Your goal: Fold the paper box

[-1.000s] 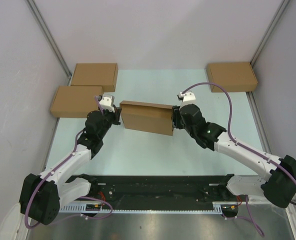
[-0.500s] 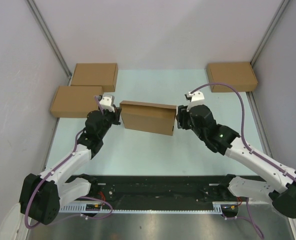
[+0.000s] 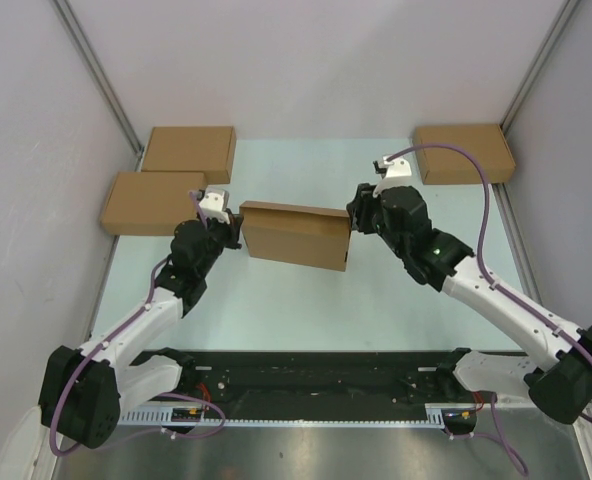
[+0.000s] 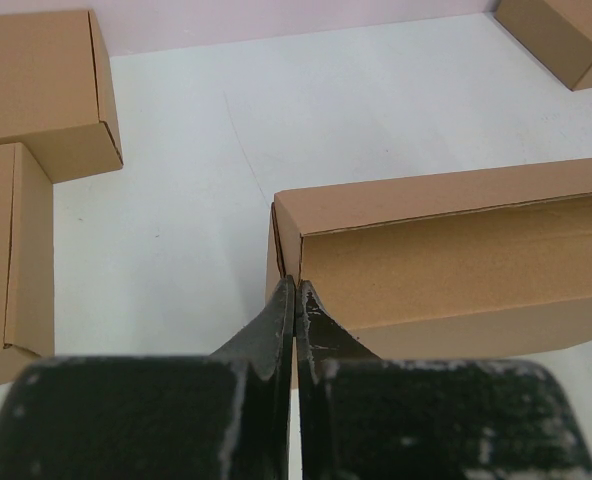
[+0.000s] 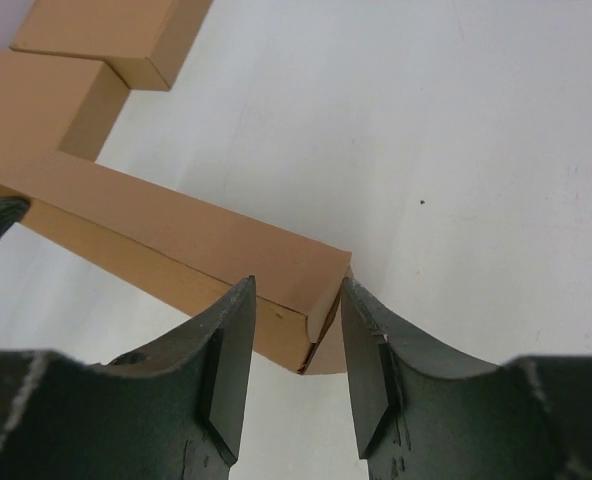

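The paper box (image 3: pixel 294 238) stands on the middle of the table as a long brown cardboard shape, partly folded, with a loose flap at its right end. My left gripper (image 3: pixel 234 232) is at its left end. In the left wrist view the gripper (image 4: pixel 294 290) is shut on the box's (image 4: pixel 456 250) left end wall. My right gripper (image 3: pixel 354 215) is at the box's far right corner. In the right wrist view it (image 5: pixel 296 290) is open, its jaws either side of the box's (image 5: pixel 176 240) right end and not touching it.
Two closed brown boxes (image 3: pixel 188 152) (image 3: pixel 151 203) lie at the far left and one (image 3: pixel 463 153) at the far right. White walls enclose the table on three sides. A black rail (image 3: pixel 306 375) runs along the near edge.
My right gripper has moved from the box's right end toward its far right corner. The box and my left arm have not moved.
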